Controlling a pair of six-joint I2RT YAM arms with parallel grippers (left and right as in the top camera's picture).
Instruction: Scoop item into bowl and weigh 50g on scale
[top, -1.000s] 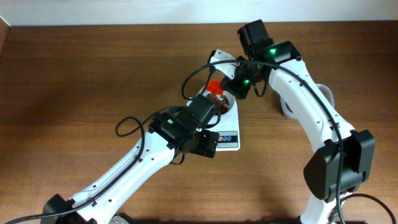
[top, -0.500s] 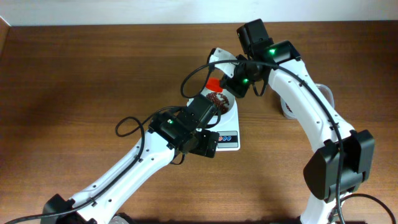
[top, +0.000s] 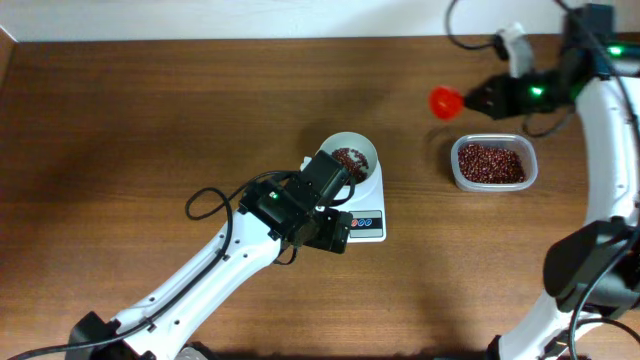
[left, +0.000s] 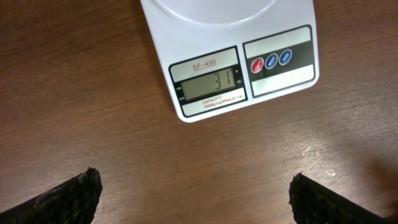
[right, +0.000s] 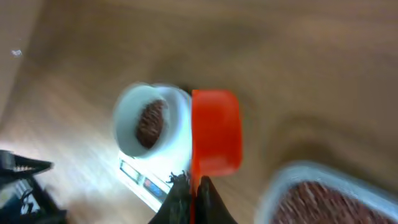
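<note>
Beans (top: 348, 159) lie in the bowl (top: 369, 150) on the scale (left: 280, 31), whose display shows 31 — short of target. A second ago the right gripper (right: 191, 186) hung over the bowl; it has since swung out beside the tub (top: 494, 187), clamped on the red scoop (top: 445, 100), apparently empty — another scoop looks needed. The left gripper (left: 199, 199) hovers before the scale, fingers wide apart.

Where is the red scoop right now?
Overhead view, upper right: the red scoop is held by the right gripper, just up-left of the clear tub of beans, away from the bowl on the scale.
</note>
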